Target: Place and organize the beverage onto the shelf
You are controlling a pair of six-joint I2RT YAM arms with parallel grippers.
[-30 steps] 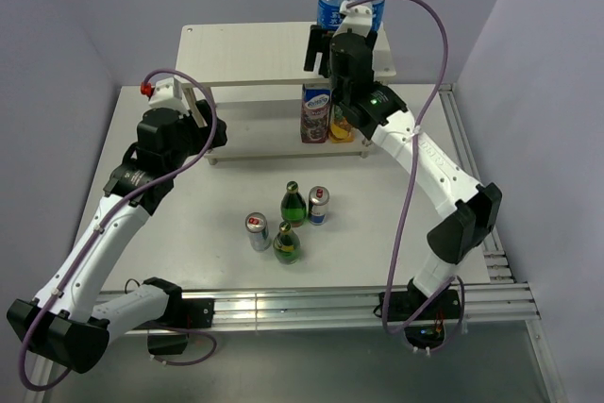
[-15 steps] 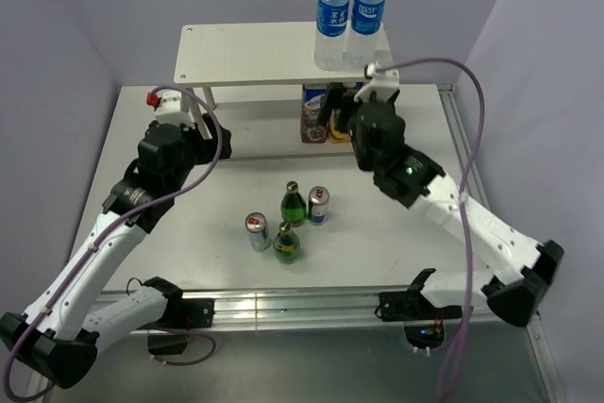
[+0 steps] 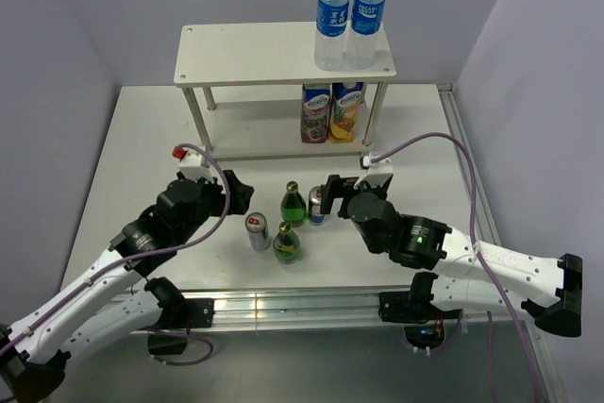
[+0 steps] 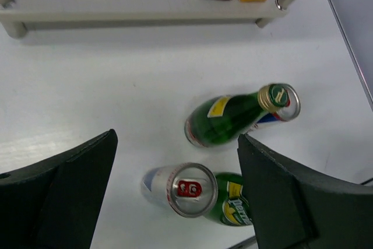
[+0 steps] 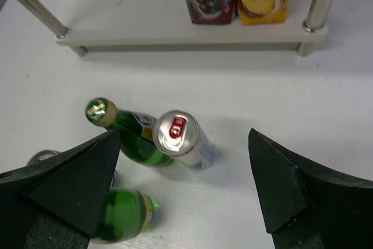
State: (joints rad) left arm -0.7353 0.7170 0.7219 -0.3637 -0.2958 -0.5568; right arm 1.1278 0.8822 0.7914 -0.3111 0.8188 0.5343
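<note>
The blue can (image 3: 319, 205) stands on the counter (image 3: 142, 139) before the shelf (image 3: 255, 54), just beside a green bottle (image 3: 293, 203). The right pincer (image 5: 183, 137), spread wide, is best lowered squarely over the can, so the bottle is not toppled. The left pincer (image 4: 175, 142) is likewise held wide.

Pale two-tier shelf (image 3: 255, 56); water bottles (image 3: 331, 21) atop, cartons (image 3: 316, 112) below; green bottles (image 3: 293, 203), cans (image 3: 257, 230) upright before it.
</note>
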